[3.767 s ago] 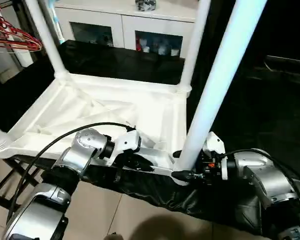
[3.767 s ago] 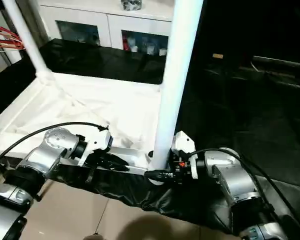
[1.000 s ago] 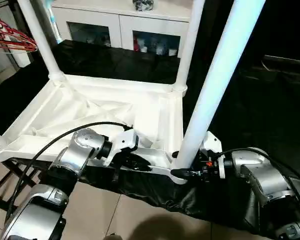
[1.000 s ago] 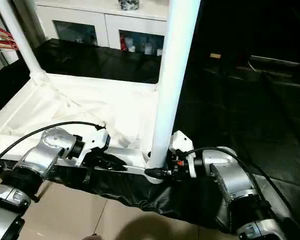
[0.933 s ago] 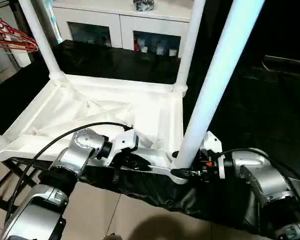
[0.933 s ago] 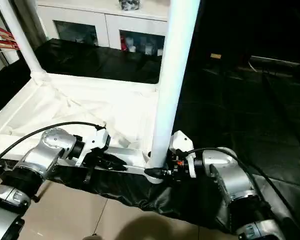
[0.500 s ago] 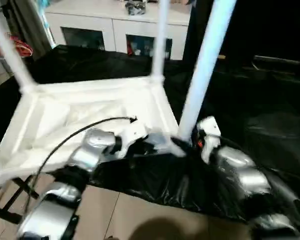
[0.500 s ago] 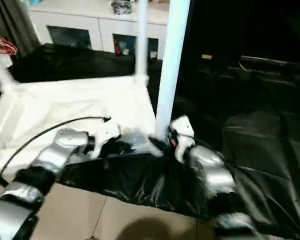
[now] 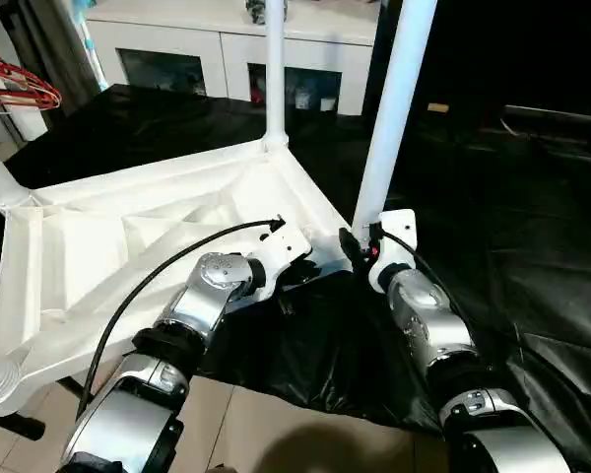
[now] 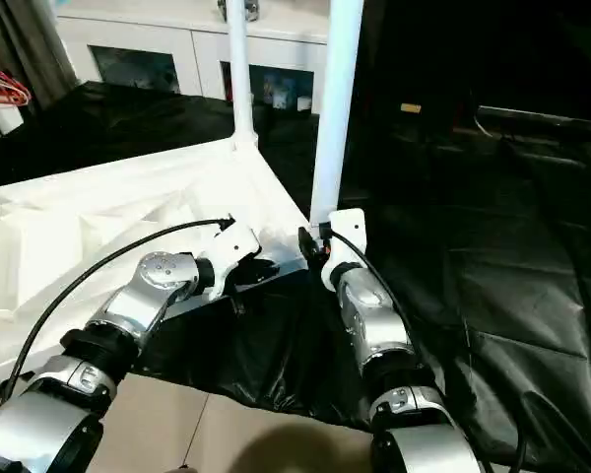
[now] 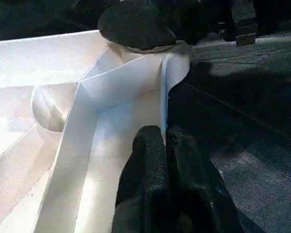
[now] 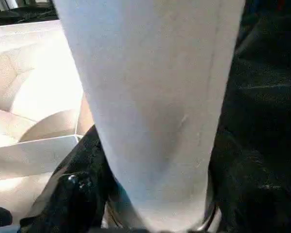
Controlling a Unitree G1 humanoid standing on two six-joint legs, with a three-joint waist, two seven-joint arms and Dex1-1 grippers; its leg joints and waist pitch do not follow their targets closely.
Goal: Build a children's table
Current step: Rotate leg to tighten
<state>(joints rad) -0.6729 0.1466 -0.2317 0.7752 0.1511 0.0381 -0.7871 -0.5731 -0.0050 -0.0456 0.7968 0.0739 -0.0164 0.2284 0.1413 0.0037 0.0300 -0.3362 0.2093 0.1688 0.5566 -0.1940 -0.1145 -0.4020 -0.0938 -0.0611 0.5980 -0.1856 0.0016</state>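
Between right end effector (image 9: 353, 246) fingers, table leg (image 9: 394, 108), upright

I find no lettering, label, brand mark or number that I can read anywhere in front of me, neither on the white table parts nor on the black sheet under them, and whatever sits behind the cabinet's glass doors is too small for me to make out any writing
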